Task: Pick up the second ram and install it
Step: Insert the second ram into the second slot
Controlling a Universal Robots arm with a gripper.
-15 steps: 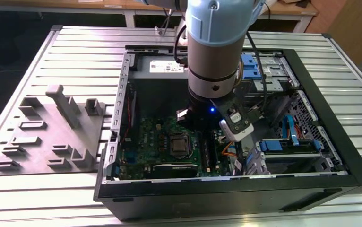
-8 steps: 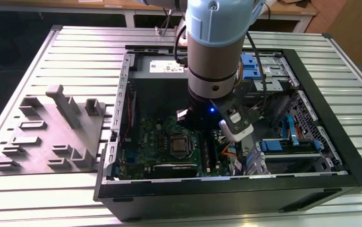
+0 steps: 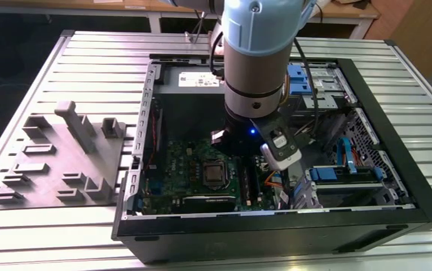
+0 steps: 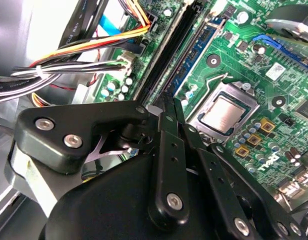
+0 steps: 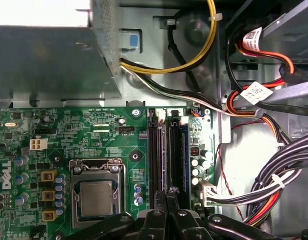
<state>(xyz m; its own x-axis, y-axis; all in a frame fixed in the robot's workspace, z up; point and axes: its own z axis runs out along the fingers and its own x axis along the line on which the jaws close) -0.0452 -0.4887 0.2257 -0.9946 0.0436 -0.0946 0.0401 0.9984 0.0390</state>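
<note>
My gripper (image 5: 166, 192) hangs low over the motherboard's memory slots (image 5: 156, 150) inside the open computer case (image 3: 396, 169). Its two black fingers are drawn together. They hold no ram; memory sticks, seen edge-on, stand in the slots beyond the fingertips. In the second wrist view the gripper (image 4: 173, 102) sits right at the near end of the long black slots (image 4: 169, 55). I cannot tell how deep the sticks sit in their slots. In the exterior view the arm's wrist (image 3: 258, 113) covers the gripper.
The CPU socket (image 5: 96, 197) lies beside the slots. Bundled cables (image 5: 274, 185) and a metal drive bay (image 3: 336, 175) crowd the slots' other side. A grey moulded tray (image 3: 58, 164) with an upright slab stands on the slatted table at the exterior view's left.
</note>
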